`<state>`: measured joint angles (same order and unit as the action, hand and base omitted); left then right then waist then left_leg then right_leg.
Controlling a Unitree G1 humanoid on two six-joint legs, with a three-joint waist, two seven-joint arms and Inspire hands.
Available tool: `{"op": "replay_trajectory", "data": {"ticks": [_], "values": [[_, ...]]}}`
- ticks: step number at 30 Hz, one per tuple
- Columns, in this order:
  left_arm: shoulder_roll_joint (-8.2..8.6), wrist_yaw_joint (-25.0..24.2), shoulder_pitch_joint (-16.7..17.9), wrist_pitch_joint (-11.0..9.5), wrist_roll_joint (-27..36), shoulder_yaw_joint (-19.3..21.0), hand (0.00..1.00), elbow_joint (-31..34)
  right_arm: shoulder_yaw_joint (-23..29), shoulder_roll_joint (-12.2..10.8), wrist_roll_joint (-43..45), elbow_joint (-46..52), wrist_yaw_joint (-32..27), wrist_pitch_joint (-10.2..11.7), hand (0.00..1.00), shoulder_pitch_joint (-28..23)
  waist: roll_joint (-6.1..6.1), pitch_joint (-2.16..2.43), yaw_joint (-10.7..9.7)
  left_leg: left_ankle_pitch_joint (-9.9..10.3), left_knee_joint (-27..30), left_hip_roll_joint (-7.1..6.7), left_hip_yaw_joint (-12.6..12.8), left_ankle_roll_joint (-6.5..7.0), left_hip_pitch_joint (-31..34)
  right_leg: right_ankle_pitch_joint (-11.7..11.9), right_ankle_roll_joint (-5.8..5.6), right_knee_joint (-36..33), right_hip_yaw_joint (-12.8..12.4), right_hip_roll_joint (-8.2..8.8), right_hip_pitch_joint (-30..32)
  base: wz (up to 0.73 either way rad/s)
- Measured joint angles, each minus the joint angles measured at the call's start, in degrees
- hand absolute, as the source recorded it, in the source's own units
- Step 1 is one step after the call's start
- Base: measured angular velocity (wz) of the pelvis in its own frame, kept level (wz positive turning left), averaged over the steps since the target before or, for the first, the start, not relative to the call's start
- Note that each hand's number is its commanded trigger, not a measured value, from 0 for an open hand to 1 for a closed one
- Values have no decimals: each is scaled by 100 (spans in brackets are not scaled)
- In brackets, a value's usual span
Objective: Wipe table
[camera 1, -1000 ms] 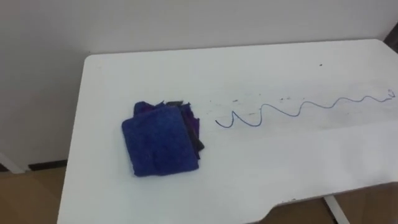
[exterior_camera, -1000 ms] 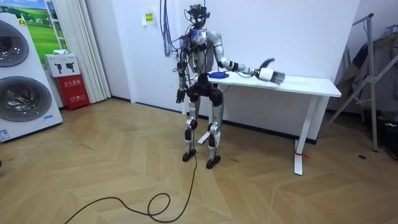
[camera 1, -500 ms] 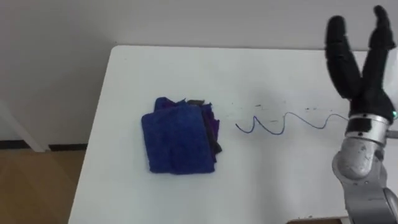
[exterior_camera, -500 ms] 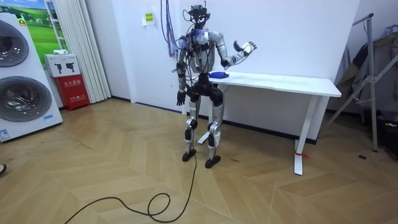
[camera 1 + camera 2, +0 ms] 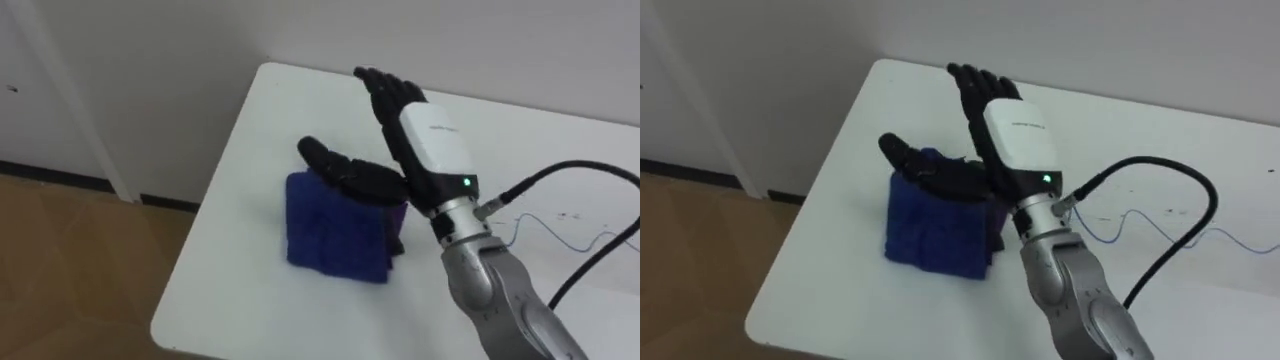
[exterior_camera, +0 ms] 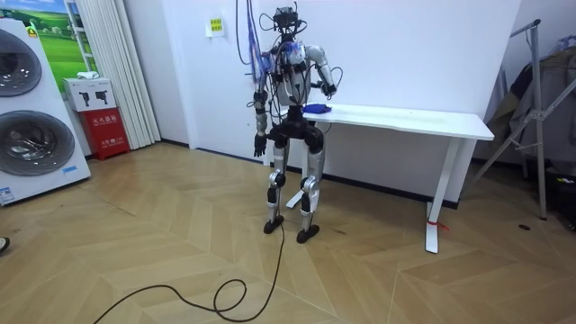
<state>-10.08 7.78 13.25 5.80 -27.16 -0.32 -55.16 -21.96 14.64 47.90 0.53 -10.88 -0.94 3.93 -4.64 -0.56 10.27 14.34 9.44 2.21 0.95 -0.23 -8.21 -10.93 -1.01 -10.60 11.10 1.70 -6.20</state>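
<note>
Hovering over the folded blue terry cloth point(image 5: 330, 230), the right hand point(image 5: 430, 140) is keeping its fingers point(image 5: 385, 88) straight and spread. The cloth is lying at the left end of the white bench point(image 5: 265, 140), directly below the palm and thumb.

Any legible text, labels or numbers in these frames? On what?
Nothing is legible.
Yellow sign, room view: too small to read.
White sign above the red box: too small.
Faint print on the back of the right hand: blurred.
Blue scribble on the table: a pen line, no letters.
</note>
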Motion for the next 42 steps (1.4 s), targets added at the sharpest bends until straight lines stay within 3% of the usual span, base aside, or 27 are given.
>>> {"op": "replay_trajectory", "data": {"ticks": [4, 9, 13, 17, 20, 25, 31, 32, 33, 34, 42], "values": [[4, -94, -30, 15, -6, -3, 0, 2, -142, 17, 561, -251, 244, -111, 0, -6, -72, 3, 49, 0, 17, -4, -19, 0, 72, 0, 0, 9, 27, 8, 46, 2], [-3, -141, -120, 84, 3, -70, 0, 141, -180, 17, 938, -694, 358, -166, 0, -74, -34, -10, -6, 0, 61, -21, -117, 0, 153, 1, -1, 25, 37, 20, 46, 14], [1, -175, -147, 89, 2, -230, 0, 229, -186, 55, 1066, -1305, 450, -172, 0, -93, 77, -25, -69, 0, 69, -45, -121, 0, 188, 2, -3, 100, 59, 31, 38, 1], [9, -168, -146, 124, -4, -268, 0, 231, -176, 122, 1044, -1778, 319, -130, 0, -129, 194, 78, -124, -3, 53, -43, -147, -2, 137, 1, -3, 102, 58, 30, -5, 0], [8, -172, -135, 131, -126, -260, 0, 254, -125, 128, 1069, -1828, 287, -141, 0, -238, 179, 85, -241, -4, 11, -46, -282, -2, 24, 1, -3, 137, 156, 29, -182, 28], [-34, -186, -102, 139, -234, -214, 0, 345, -96, 134, 1194, -1825, 231, -144, 0, -358, 86, 71, -228, -3, 7, -59, -318, -2, -51, 1, -3, 220, 164, 31, -292, 8], [-47, -188, -110, 127, -232, -214, 0, 393, -85, 136, 1372, -1823, 153, -148, 0, -466, 63, 54, -239, -3, 5, -69, -318, -2, -37, 1, -3, 221, 159, 42, -289, 1], [-57, -188, -115, 125, -231, -215, 0, 395, -85, 136, 1372, -1823, 152, -147, 27, -467, 52, 47, -239, -3, 5, -70, -318, -2, -27, 1, -3, 221, 158, 43, -289, 0], [-64, -190, -120, 125, -231, -216, 0, 398, -85, 136, 1372, -1827, 151, -147, 76, -471, 47, 47, -240, -3, 6, -71, -317, -2, -27, 1, -4, 221, 157, 44, -289, 0], [-73, -195, -124, 121, -233, -216, 0, 408, -83, 135, 1371, -1888, 102, -142, 100, -495, 40, 47, -248, -3, 5, -75, -319, -2, -32, 1, -4, 220, 151, 48, -300, 4], [-90, -124, -45, 114, -245, -207, 0, 397, 68, 132, 1494, -2188, -781, 16, 100, -515, 19, 56, -232, -6, 10, -118, -276, 2, -84, 16, -31, 293, 165, 87, -383, 2]]}}
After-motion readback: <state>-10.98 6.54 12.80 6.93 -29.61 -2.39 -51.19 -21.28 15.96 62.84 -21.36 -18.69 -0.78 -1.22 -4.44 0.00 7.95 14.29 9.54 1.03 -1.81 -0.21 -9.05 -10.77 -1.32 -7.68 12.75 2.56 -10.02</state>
